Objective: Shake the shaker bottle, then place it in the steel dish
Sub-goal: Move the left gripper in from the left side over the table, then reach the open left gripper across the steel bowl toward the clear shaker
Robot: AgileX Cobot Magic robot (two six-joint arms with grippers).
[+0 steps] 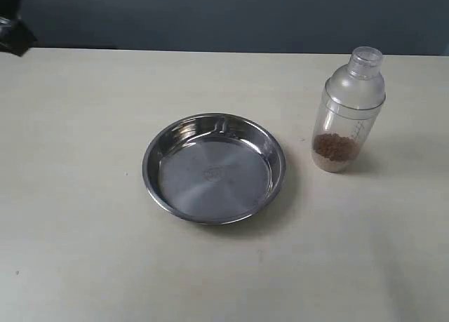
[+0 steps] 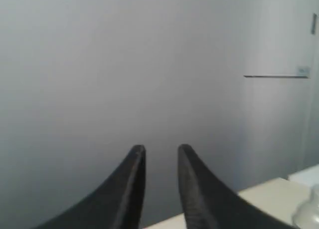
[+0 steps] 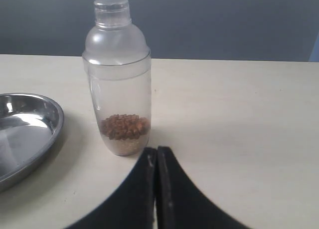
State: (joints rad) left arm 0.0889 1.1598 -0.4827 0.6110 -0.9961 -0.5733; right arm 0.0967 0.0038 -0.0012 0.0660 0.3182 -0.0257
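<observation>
1. Left gripper (image 2: 161, 148). My two dark fingers (image 2: 130, 189) stand a narrow gap apart, a little open, with nothing between them. The arm is raised and pitched about level: the fingers aim at a plain grey wall (image 2: 99, 64), and only a strip of the table (image 2: 269, 191) shows beyond them. In the exterior view the gripper itself is out of frame. A dark shape (image 1: 14, 29) sits at the 10 o'clock corner, and I cannot tell what part it is.

2. Right gripper (image 3: 156, 149). My fingers (image 3: 174, 189) are pressed together along their inner edges, fully closed, and hold nothing. The arm is over the table (image 1: 84, 252) and aims nearly level at the bottle (image 3: 118, 84). The tips are well short of the bottle and do not touch it. This gripper does not appear in the exterior view.

3. Bottle (image 1: 347, 118). It stands upright on the table with its cap (image 1: 366, 57) on. Brown granules (image 1: 335, 146) lie in the bottom. In the exterior view it stands between 2 and 3 o'clock of the dish (image 1: 161, 196), just beside the rim, with a strip of bare table between them.

4. Dish (image 3: 55, 126). It lies flat on the table near the centre of the exterior view. Its shiny flat bottom holds no object.
</observation>
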